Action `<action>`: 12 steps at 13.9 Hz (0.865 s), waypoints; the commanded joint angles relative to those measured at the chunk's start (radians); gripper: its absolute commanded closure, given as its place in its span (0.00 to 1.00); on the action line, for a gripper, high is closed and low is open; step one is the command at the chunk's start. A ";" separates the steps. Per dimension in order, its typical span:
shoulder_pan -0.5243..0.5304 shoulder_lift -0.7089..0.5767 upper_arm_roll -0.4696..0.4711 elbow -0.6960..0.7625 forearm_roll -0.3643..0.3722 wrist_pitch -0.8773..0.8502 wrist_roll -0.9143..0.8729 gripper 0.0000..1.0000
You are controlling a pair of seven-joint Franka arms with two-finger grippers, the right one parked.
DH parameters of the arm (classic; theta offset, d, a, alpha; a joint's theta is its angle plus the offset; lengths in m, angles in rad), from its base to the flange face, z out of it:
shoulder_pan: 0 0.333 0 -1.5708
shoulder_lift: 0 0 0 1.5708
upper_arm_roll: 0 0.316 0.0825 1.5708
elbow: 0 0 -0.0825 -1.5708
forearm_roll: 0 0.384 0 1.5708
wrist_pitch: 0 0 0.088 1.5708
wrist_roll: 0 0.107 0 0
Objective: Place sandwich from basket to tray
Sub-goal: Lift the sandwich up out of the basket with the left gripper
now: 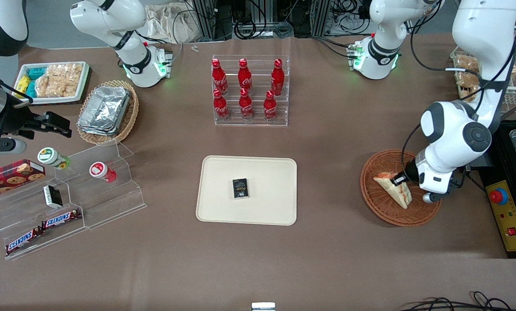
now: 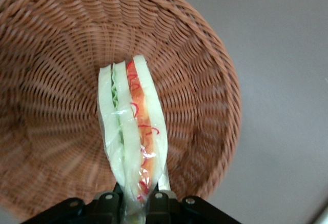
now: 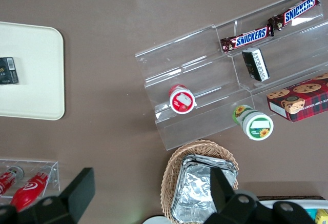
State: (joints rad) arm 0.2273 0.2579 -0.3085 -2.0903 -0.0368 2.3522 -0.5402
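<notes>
Nearest us, the gripper [image 2: 137, 203] has its jaws closed on one end of the film-wrapped sandwich [image 2: 134, 131] in the basket [image 2: 51, 80]; we judge it light, soft and slippery, best pinched gently across the bread faces.

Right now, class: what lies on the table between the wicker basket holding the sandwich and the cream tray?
Front view: only bare brown tablecloth between basket and tray. The pincer grips the sandwich.

We see the gripper [image 2: 134, 206] cut off at the frame edge, and the sandwich [image 2: 134, 137] hides its fingertips from us
</notes>
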 commanded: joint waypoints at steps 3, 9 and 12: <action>-0.009 -0.123 -0.064 0.171 0.015 -0.360 -0.007 1.00; -0.011 -0.097 -0.099 0.483 0.011 -0.668 0.012 1.00; -0.011 -0.062 -0.193 0.475 -0.002 -0.630 0.071 1.00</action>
State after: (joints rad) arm 0.2160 0.1411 -0.4362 -1.6434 -0.0361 1.7131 -0.5002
